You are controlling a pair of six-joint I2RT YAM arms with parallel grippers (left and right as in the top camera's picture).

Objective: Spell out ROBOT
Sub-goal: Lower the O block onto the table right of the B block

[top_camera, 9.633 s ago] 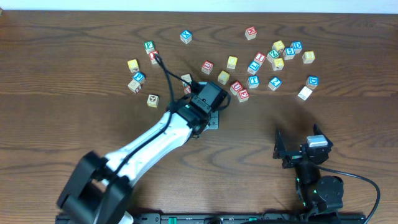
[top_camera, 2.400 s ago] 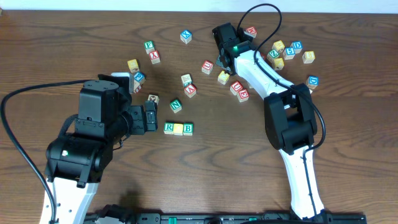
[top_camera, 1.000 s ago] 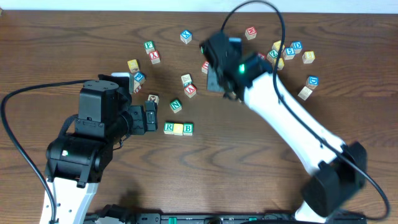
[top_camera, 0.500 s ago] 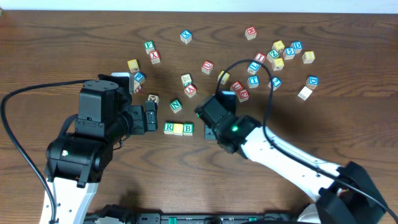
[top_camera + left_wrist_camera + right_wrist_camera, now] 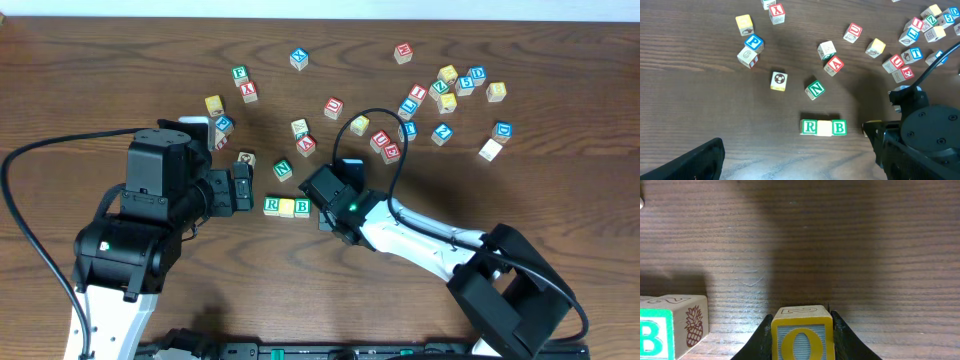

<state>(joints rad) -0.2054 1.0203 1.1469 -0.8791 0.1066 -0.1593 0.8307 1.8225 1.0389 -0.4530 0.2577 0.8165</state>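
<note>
A short row of blocks lies mid-table: green R (image 5: pixel 272 206), a yellow block (image 5: pixel 287 207) and green B (image 5: pixel 302 207). The left wrist view shows the same R (image 5: pixel 809 127) and B (image 5: pixel 839 127). My right gripper (image 5: pixel 325 211) hangs low just right of the B, shut on a yellow O block (image 5: pixel 802 340). In the right wrist view the B block (image 5: pixel 660 330) sits a small gap to the left of the O. From overhead the arm hides the O. My left gripper (image 5: pixel 243 190) stands open and empty left of the row.
Loose letter blocks are scattered behind the row: green N (image 5: pixel 283 170), red A (image 5: pixel 307 146), a blue T (image 5: pixel 915 52) and several more at the back right. The right arm (image 5: pixel 420 240) stretches across the table's right front.
My right arm has swung from the far block cluster down to the row, ending just right of the B with the O block in its jaws. The left arm has lifted away to the left.
</note>
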